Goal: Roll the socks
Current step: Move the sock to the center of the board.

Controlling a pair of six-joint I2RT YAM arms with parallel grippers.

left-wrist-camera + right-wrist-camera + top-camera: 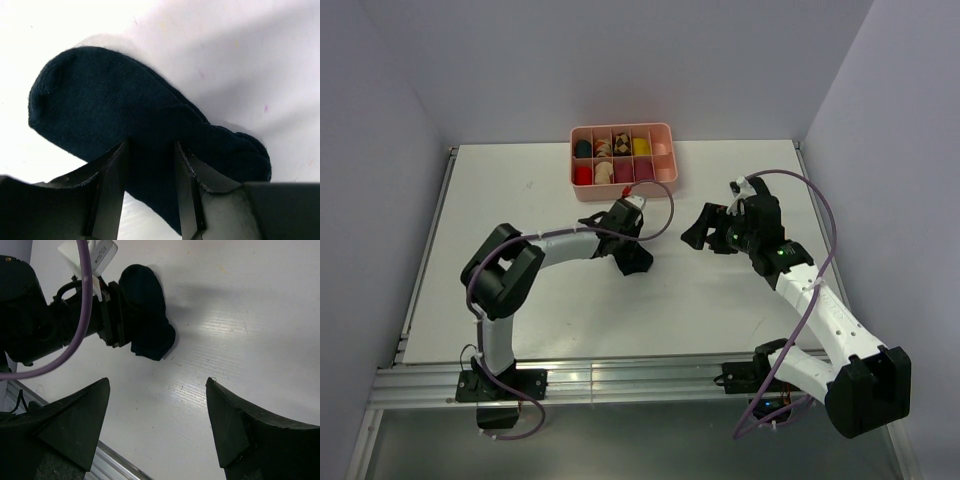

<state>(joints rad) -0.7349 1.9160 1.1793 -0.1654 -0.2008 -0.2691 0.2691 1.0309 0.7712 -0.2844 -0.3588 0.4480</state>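
Note:
One of the socks, a black one [125, 95], lies bunched on the white table [720, 300]. My left gripper [150, 142] stands over its near edge, and the fabric fills the gap between the two fingers, which are still part open. From above, the sock [634, 260] shows as a dark lump under the left gripper [628, 248], just below the tray. My right gripper [705, 228] hovers to the right of it, open and holding nothing. In the right wrist view the sock [147, 315] lies well beyond my wide-spread right gripper [157, 381].
A pink divided tray [670, 160] with rolled items in its cells stands at the back centre of the table. The left arm's purple cable [85, 300] loops near the sock. An aluminium rail [620, 380] runs along the near edge.

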